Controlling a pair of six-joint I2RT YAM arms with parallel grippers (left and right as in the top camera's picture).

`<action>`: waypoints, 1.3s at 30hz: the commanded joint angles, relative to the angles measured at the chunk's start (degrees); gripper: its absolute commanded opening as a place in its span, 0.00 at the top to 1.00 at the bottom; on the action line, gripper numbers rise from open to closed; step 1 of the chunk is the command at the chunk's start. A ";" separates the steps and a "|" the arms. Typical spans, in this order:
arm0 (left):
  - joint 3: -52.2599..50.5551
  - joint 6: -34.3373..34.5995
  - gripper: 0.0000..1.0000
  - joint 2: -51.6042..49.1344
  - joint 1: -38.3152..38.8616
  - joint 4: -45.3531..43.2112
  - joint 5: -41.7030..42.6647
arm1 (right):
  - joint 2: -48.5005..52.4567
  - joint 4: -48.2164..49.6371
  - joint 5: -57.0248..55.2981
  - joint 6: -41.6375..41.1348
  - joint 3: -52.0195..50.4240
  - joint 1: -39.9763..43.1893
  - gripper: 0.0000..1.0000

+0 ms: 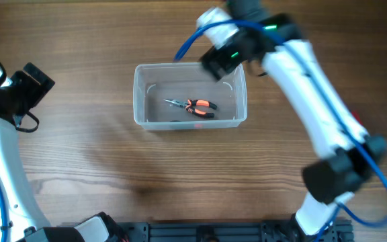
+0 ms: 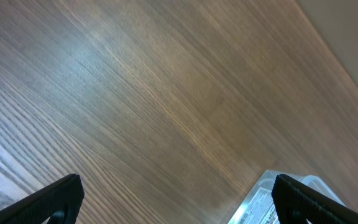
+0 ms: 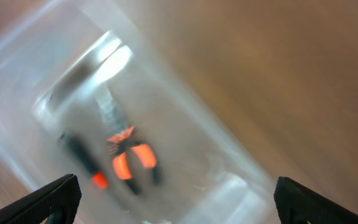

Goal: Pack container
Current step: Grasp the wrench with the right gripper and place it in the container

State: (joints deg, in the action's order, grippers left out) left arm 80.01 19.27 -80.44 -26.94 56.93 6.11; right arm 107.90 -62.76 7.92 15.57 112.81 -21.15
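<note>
The clear plastic container (image 1: 140, 101) stands at the middle of the table. Pliers with orange and black handles (image 1: 197, 106) lie inside it. My right gripper (image 1: 222, 60) hovers over the container's back right corner. In the blurred right wrist view its fingers (image 3: 176, 202) are wide open and empty above the container (image 3: 241, 186). That view also shows the pliers (image 3: 129, 158) and a dark tool with an orange tip (image 3: 82, 158) beside them. My left gripper (image 1: 31, 86) is far to the left, open and empty (image 2: 179, 205). A container corner (image 2: 260, 202) shows at its right.
Bare wooden tabletop (image 1: 79, 154) surrounds the container on all sides. The table's far edge (image 2: 347, 68) shows in the left wrist view. The right arm (image 1: 314, 101) stretches over the right side of the table.
</note>
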 commanded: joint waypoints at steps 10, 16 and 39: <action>0.37 0.70 0.00 0.20 0.48 1.01 0.94 | 5.44 -7.34 -6.62 -14.01 1.33 33.97 0.00; 0.37 0.70 0.00 0.20 0.48 1.03 0.94 | 16.70 -7.17 -6.88 -9.07 1.33 34.29 0.00; 0.37 0.70 0.00 0.20 0.48 1.05 2.45 | 33.33 -3.50 -8.09 -2.27 1.07 34.23 0.17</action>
State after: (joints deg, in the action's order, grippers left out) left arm 80.01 19.27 -80.44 -26.72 57.91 7.44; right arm 138.50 -66.46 -1.52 13.02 114.37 13.19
